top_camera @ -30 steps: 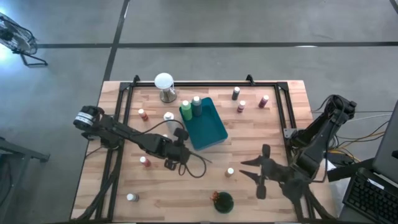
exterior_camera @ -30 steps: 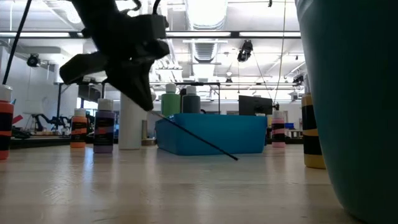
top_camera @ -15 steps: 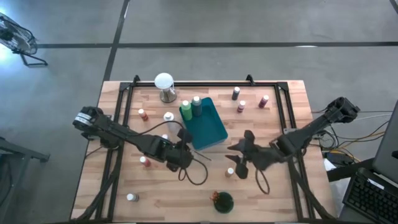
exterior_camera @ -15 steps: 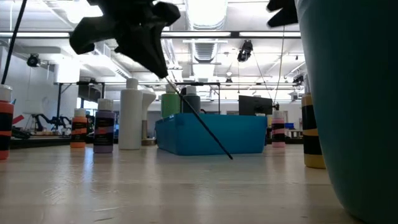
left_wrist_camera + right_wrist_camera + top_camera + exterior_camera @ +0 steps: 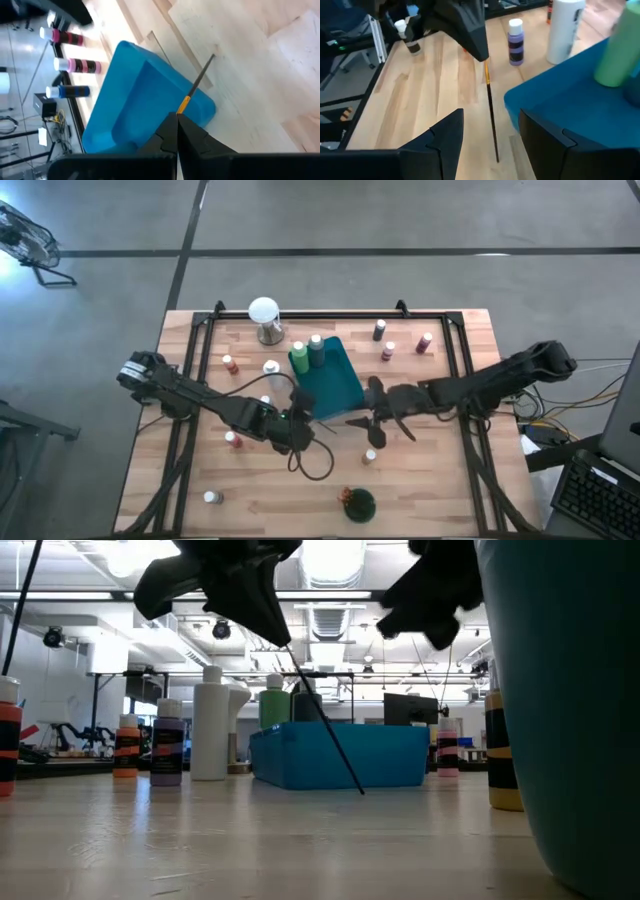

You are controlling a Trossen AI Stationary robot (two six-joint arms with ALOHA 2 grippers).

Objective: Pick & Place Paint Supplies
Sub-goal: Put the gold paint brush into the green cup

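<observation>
Wooden slats of the table [image 5: 420, 480] carry scattered paint bottles, a metal cup with a white round-topped item in it and a teal tray [image 5: 335, 395] with two green bottles [image 5: 307, 352] at its far end. Left gripper [image 5: 300, 430] is clenched on a thin brush [image 5: 196, 88], slanted tip-down just beside the tray's near corner. Right gripper [image 5: 370, 420], fingers spread, hovers close by, holding nothing

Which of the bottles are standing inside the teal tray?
Only the two green bottles, at the teal tray's far end; every other bottle stands on the table.
</observation>
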